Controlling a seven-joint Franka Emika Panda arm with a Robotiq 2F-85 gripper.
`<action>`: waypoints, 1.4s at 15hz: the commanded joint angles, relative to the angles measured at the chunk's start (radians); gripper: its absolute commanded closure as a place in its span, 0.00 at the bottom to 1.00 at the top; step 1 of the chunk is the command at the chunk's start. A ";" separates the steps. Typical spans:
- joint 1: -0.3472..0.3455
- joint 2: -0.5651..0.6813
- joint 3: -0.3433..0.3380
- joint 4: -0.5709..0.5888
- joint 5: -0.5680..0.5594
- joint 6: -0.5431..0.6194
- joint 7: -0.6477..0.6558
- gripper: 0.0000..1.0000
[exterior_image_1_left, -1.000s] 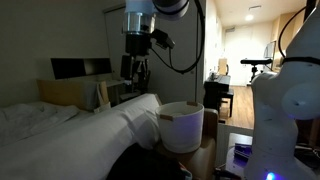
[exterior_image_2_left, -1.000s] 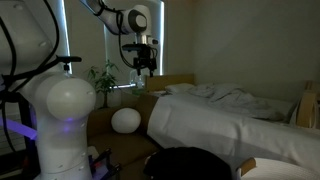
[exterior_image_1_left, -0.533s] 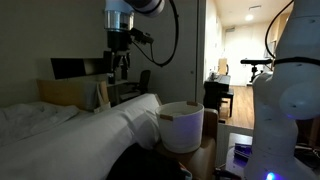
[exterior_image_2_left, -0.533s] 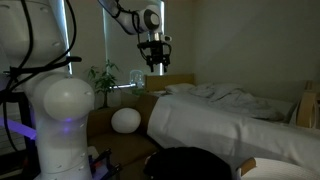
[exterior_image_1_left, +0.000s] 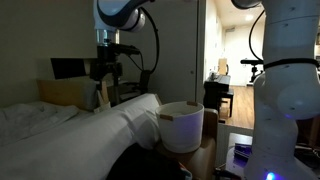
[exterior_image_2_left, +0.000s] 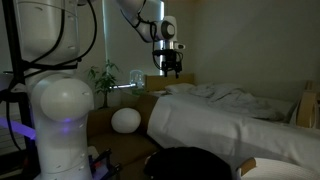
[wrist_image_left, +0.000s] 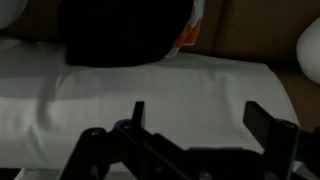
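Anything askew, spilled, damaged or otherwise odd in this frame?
Only the white bedding lies rumpled and unmade. Nothing looks spilled or broken. The black gripper hangs open above it, holding nothing.

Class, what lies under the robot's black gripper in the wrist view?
White, smooth bedding lies below the open black gripper. A dark rounded object beyond hides most of an orange-and-white thing.
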 joint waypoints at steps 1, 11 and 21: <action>-0.010 0.069 -0.020 0.054 -0.013 -0.020 0.112 0.00; 0.001 0.079 -0.018 0.087 0.042 -0.032 0.094 0.00; 0.009 0.197 -0.034 0.071 0.022 0.026 0.147 0.00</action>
